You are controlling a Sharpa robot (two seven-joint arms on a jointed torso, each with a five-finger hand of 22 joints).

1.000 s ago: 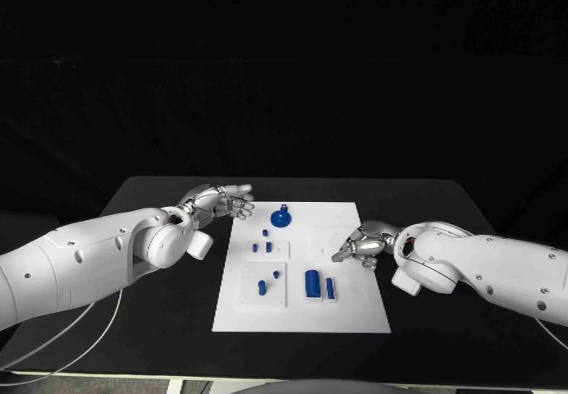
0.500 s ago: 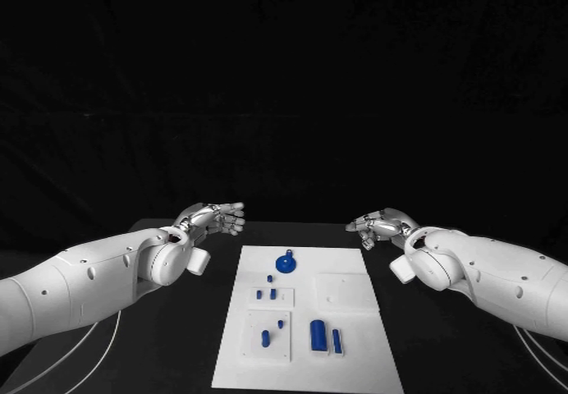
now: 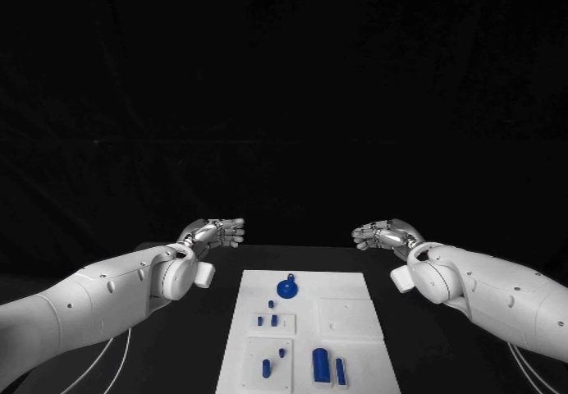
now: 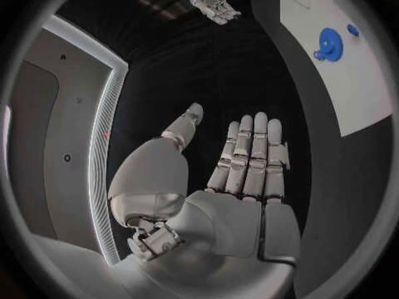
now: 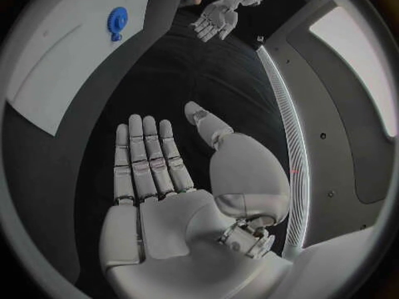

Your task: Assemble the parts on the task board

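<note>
I log a plain white flat task board [image 3: 343,287] on the matte black surface [image 3: 219,312]. Small parts on it read solid blue, including a round blue gear-shaped part [image 3: 286,287]. Both silver metal hands [image 3: 213,232] [image 3: 381,235] have silver fingers [image 4: 249,153] on white arms.

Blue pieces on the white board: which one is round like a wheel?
The gear at the far end of the task board, nearest the hands. It is a toothed disc; the other blue pieces nearer the robot are slim pegs and bars.
</note>
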